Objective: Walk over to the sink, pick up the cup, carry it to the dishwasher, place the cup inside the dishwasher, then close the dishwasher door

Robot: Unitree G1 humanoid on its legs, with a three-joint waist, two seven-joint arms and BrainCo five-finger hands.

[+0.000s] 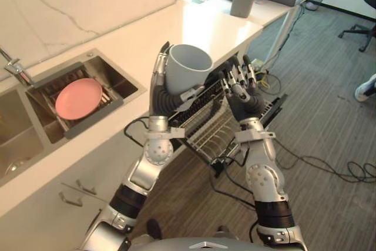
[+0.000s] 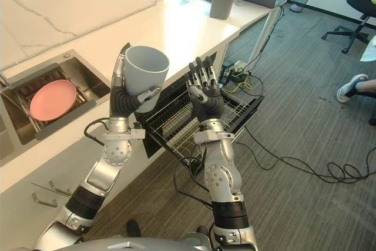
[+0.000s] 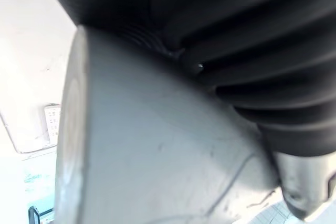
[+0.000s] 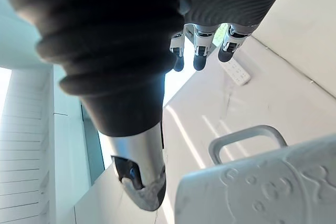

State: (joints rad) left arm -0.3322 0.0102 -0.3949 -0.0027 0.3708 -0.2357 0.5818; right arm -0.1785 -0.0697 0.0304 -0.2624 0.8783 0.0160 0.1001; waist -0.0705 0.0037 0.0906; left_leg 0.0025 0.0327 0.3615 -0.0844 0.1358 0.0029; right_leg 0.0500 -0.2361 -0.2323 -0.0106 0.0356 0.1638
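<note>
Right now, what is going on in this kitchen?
The robot's left hand holds a grey cup, raised beside the open dishwasher, whose wire rack is pulled out. Its right hand is raised next to the cup, open and empty. A pink plate lies in the sink.

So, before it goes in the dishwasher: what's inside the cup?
The grey cup, held in the left hand, shows only bare inner wall; its bottom is hidden behind the near rim.
</note>
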